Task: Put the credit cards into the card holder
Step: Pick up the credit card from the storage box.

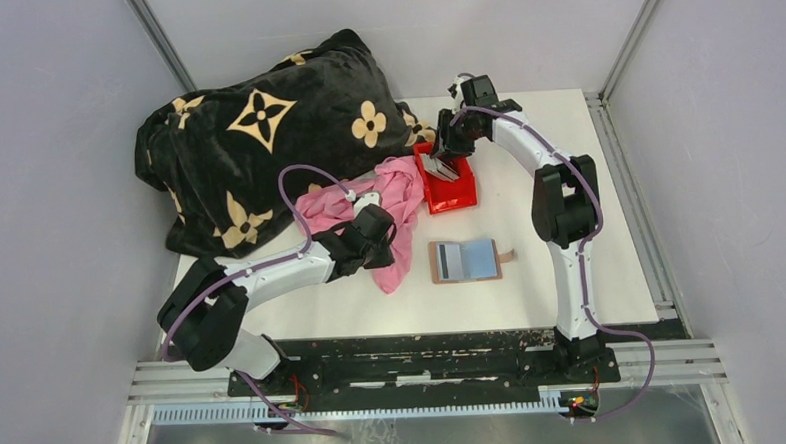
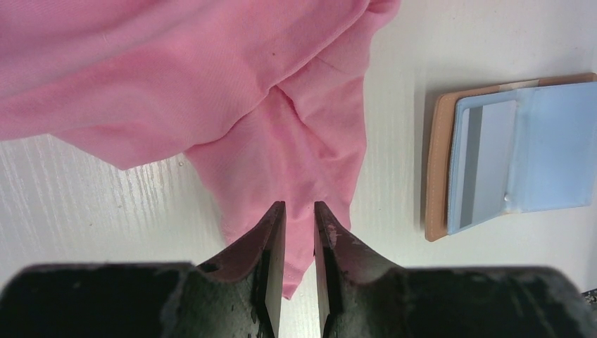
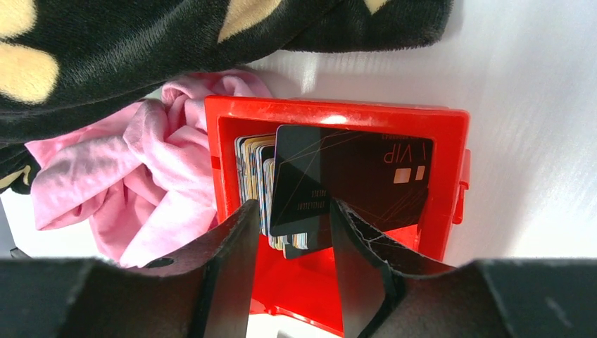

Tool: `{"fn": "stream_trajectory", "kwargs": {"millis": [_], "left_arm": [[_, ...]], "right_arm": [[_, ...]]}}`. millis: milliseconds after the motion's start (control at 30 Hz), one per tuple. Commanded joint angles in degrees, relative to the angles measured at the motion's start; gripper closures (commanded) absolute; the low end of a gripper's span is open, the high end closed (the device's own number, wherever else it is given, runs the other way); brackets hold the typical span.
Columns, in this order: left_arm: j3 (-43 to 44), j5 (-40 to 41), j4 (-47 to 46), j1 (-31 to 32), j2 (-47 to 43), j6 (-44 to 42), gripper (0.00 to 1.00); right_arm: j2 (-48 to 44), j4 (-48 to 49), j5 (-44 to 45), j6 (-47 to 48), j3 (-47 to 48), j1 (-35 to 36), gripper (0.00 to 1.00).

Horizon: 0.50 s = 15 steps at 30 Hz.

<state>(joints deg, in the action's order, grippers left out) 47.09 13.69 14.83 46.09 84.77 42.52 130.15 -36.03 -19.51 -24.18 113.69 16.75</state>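
Picking from the red bin (image 3: 338, 113), right pincer (image 3: 292, 208) half open at a dark one of the credit cards (image 3: 352, 172), nothing gripped; next calls for closing on it and carrying to the open card holder (image 2: 436, 162) on the desk (image 1: 532, 296); left pincer (image 2: 299, 211) near-shut over pink cloth (image 2: 211, 84), hold unclear.

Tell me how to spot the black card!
Find the red plastic bin beside the crumpled pink cloth. Inside, next to a stack of pale cards, sits a thin black rectangular card. It is dark and says VIP in one corner.
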Motion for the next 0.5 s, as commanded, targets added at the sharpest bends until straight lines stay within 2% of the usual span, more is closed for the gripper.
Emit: {"fn": "stream_trajectory", "kwargs": {"millis": [0, 100, 333, 467], "left_arm": [[1.7, 1.3, -2.6, -0.1, 0.4, -1.8, 0.72], [1.6, 1.2, -2.9, -0.2, 0.6, -1.8, 0.72], [1.3, 1.2, -3.5, -0.2, 0.7, -2.2, 0.72], [1.2, 1.1, -3.8, -0.2, 0.8, -2.2, 0.72]], "right_arm": [[-1.0, 0.1, -1.7, -0.4, 3.6, 0.3, 0.53], [-0.9, -0.3, -1.9, -0.3, 4.2, 0.3, 0.61], [-1.2, -2.8, 0.9, 1.5, 5.9, 1.0, 0.68], [-1.9, -3.9, 4.1, 2.3, 6.2, 1.3, 0.8]]}}
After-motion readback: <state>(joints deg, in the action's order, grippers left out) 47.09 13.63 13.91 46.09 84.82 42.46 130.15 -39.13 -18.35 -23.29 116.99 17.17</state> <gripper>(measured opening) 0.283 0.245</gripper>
